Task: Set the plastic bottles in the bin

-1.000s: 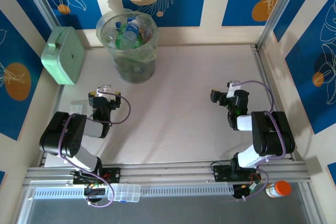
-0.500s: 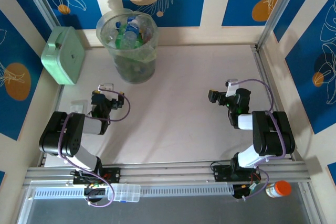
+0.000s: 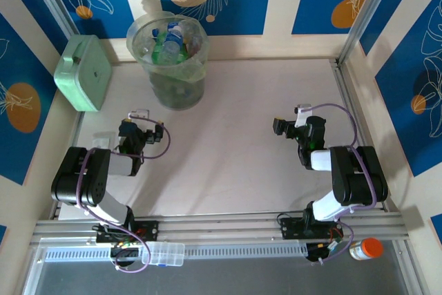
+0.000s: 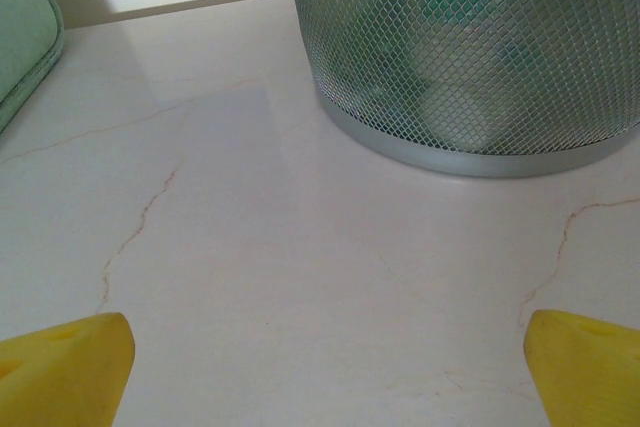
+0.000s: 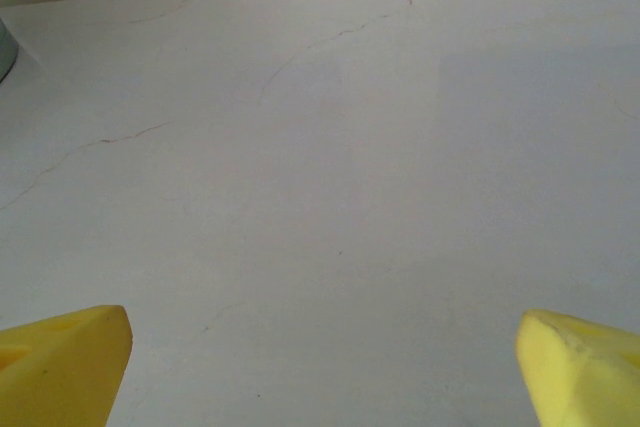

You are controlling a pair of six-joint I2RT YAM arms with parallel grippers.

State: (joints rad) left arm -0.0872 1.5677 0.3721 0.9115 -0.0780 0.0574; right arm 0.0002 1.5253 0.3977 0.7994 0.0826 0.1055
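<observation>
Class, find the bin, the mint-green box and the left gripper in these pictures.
bin (image 3: 178, 91), top view, lower wall.
mint-green box (image 3: 84, 72), top view, top face.
left gripper (image 4: 322, 372), left wrist view, midway between fingertips.

— Where is the bin (image 3: 176, 67)?
— At the back of the worktop (image 3: 228, 150), left of centre, with the plastic bottles (image 3: 169, 41) inside it. The square box (image 3: 84, 72) leans just left of it.
— And the arms?
— The left end effector (image 3: 138, 118) is in front of the bin; the right end effector (image 3: 293, 118) is well apart, to the right.
</observation>
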